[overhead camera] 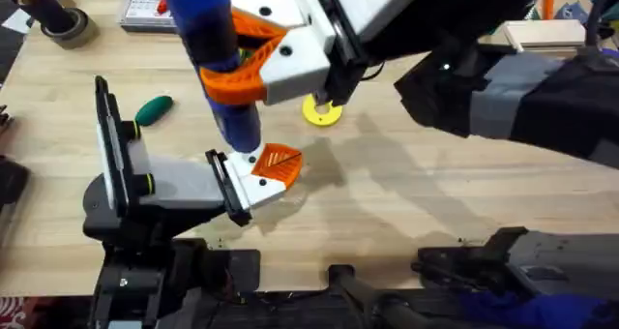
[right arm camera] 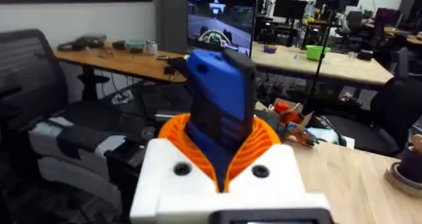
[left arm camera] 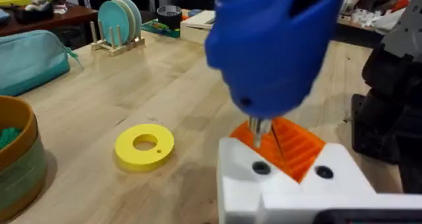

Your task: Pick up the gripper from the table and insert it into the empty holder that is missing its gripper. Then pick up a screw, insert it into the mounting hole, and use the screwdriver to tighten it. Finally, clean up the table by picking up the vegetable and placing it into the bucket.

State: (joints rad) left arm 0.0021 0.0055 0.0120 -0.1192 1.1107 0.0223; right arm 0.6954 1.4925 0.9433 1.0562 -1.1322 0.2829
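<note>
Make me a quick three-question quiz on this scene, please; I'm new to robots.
1. True or false: the right gripper holds the screwdriver.
2. What colour is the flat ring?
3. The vegetable lies: A) in the bucket, B) on the table, C) in a gripper.

Key: 1 true; 2 yellow; 3 B.

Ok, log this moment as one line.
stage: screwdriver off screw | right gripper: shut on screwdriver, tip at holder | gripper: seated | vegetable: on table
</note>
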